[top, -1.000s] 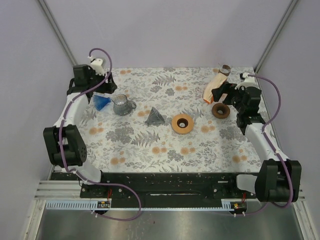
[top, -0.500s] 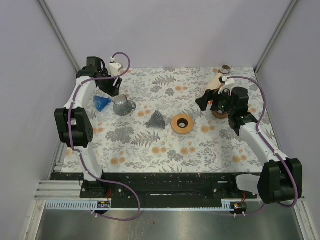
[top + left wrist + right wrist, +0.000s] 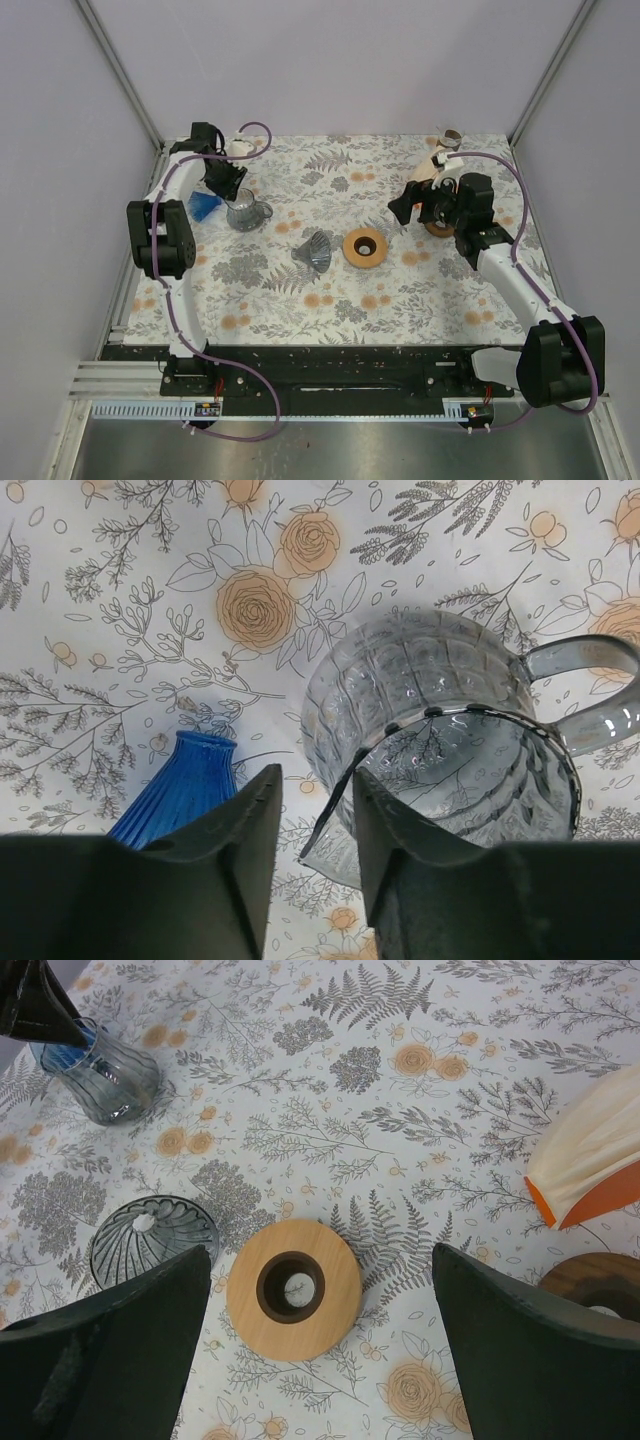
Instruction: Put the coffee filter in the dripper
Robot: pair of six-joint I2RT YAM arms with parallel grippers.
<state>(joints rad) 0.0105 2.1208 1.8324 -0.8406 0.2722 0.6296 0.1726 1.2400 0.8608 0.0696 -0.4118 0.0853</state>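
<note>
A tabletop (image 3: 300, 300) covered in a floral print cloth sits inside pale lilac walls, seen from above with both arms reaching toward the far side.

Your left end effector (image 3: 318, 780) hangs at the far left, its two dark fingers (image 3: 240, 870) parted by only a narrow gap. Nothing is clearly clamped between them. Just below it stands a ribbed glass pitcher (image 3: 440, 710) with its handle pointing right. You cannot tell whether a finger touches the pitcher's rim. A blue ribbed cone lies just beside the pitcher, on its left.

Your right end effector (image 3: 320, 1250) hovers at the right with its fingers spread wide and empty. To its left lies a light wooden ring (image 3: 295, 1288) with a round centre hole. To that ring's left is the glass dripper (image 3: 152, 1240), its wide mouth turned up toward the wrist camera. A dark wooden ring (image 3: 590, 1280) lies to the right, partly behind a finger.

The coffee filter (image 3: 590, 1155), cream paper in an orange holder, lies near the far right corner. It is well apart from the dripper and not in it.
</note>
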